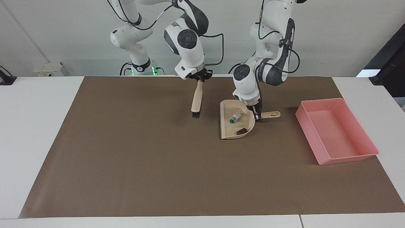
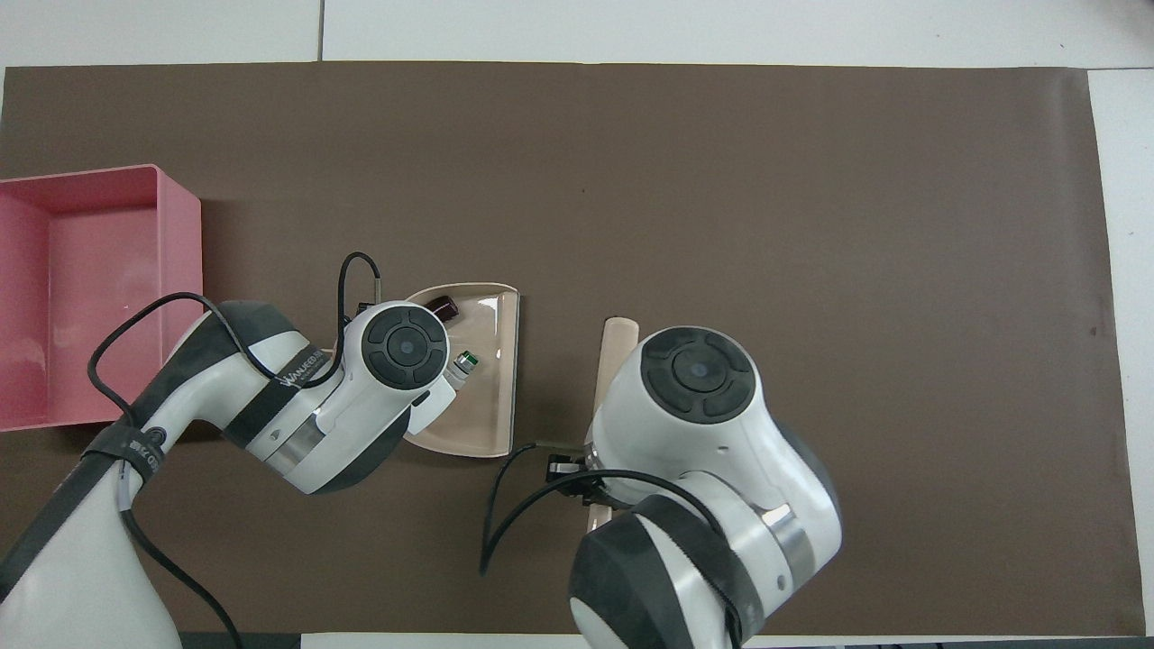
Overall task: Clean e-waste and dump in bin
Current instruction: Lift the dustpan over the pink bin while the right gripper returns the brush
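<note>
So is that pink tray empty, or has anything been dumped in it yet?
Empty: the pink tray's floor shows bare. The green-marked cylinder and the dark block lie in the beige dustpan.

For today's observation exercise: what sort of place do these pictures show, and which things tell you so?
Probably a robotics lab bench: two arms stand at a white table under a brown mat, with a dustpan, a brush and a pink tray set out.
</note>
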You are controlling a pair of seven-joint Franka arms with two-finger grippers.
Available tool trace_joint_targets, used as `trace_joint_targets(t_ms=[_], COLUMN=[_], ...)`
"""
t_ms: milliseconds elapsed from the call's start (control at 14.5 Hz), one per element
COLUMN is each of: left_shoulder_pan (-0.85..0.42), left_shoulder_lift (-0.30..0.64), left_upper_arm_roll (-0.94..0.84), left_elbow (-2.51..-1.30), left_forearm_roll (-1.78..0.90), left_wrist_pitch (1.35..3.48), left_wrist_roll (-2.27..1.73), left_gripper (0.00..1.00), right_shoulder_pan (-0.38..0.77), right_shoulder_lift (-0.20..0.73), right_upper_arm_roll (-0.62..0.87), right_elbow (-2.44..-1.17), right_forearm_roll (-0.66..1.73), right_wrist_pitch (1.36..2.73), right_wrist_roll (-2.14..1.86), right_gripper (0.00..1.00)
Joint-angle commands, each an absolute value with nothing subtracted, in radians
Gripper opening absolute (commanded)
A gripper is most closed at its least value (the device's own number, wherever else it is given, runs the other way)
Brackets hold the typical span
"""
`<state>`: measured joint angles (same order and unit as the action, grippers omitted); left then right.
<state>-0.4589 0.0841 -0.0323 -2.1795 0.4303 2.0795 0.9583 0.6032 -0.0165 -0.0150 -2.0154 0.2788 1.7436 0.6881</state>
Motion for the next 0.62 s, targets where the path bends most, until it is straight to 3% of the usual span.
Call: trace_joint_targets(t_ms=[0, 207, 552], left_shoulder_pan=[-0.378, -0.267, -0.017], left_shoulder_lift=[0.011, 0.005, 0.006], left_upper_arm_roll=[-0.029, -0.023, -0.021], left_elbow=[-2.134, -2.018, -1.867], left_forearm_roll=[0.365, 0.319, 0.275], left_wrist_pitch=[2.008, 1.902, 1.854], left_wrist_roll=[1.133, 1.302, 1.505], left_gripper=[0.00, 0.00, 0.00], right_shoulder_pan=[0.446, 0.238, -0.001], right_shoulder_lift=[-0.064, -0.078, -0.089], right_upper_arm_roll=[-0.006, -0.005, -0.006], right_elbow=[-2.034, -2.034, -2.089], right_forearm_roll=[0.183, 0.042, -0.095], right_wrist_pitch=[1.617, 1.511, 1.598], right_wrist_roll=[0.518, 0.243, -0.009], right_gripper=[0.00, 0.00, 0.00])
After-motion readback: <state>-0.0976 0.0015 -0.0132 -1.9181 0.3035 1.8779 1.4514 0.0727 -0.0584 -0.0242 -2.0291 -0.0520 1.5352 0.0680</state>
